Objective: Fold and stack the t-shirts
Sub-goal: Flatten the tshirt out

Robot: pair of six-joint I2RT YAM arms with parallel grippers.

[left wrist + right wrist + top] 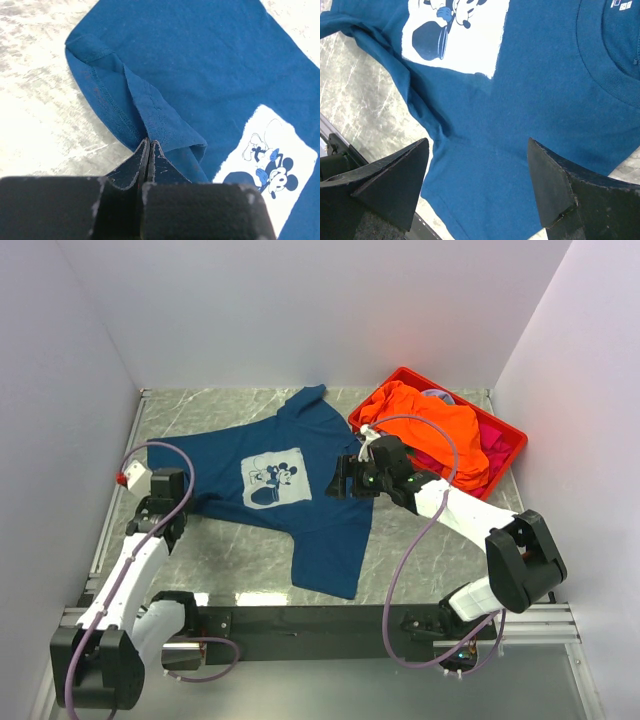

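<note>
Item: navy t-shirt [300, 510], one. It lies print-up across the middle of the marbled worktop [240, 560]. The hem faces the left edge and the collar [605, 75] faces the right. One sleeve reaches toward the far edge, the other toward the near edge. Not yet folded.

Item: left gripper [149, 146]. Its fingers are pressed together on a ridge of the hem at the shirt's left end, and the cloth is bunched up just ahead of the tips.

Item: right gripper [478, 150]. The jaws are spread wide and hover over the cloth between the chest print [455, 35] and the collar. It holds nothing.

Step in hand, as I judge it: spreading the navy t-shirt flat. To do the first fold well afterwards, the right gripper should take a matching pinch at the shoulder on the same long side, so both ends rise together. The edge should then travel level across the print and be laid down flat, without dragging the whole shirt over the worktop. The left pinch shows doubled cloth, so it is worth checking how many layers it has caught.

Stock in the red crate [512, 440], far right corner:
- orange t-shirt [430, 425]: one, heaped on top.
- magenta-pink cloth [486, 450]: beneath the orange t-shirt; I cannot tell how many pieces from where I stand.

Crates: one. Arms: two.
</note>
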